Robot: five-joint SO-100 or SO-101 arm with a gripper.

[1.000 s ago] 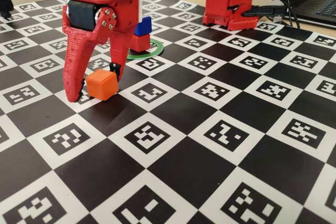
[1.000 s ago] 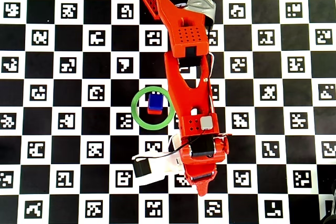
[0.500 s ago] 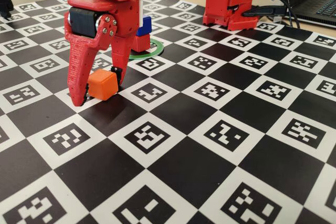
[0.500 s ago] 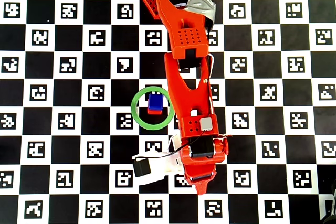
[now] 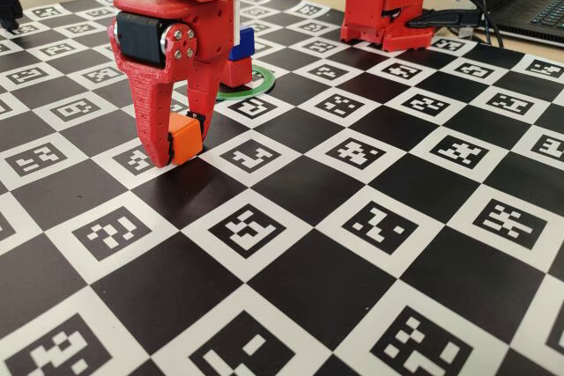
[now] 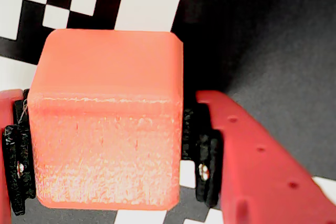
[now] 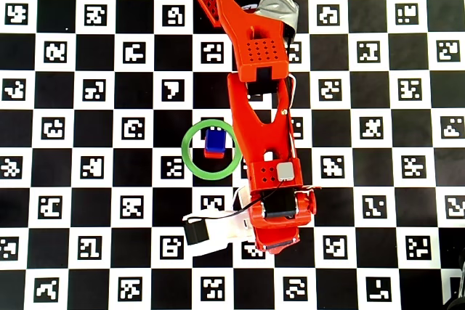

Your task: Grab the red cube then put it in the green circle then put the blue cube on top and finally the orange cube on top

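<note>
Orange cube [image 6: 105, 124] sits clamped between both jaws; touching each.

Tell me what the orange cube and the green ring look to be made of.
The small orange cube with rounded edges looks like matte 3D-printed plastic: the wrist view shows fine layer lines and a grainy face between the jaws. The thin flat green ring shows a smooth, even colour and lies flat on the checkered mat; probably plastic or paper, too small to tell.
</note>
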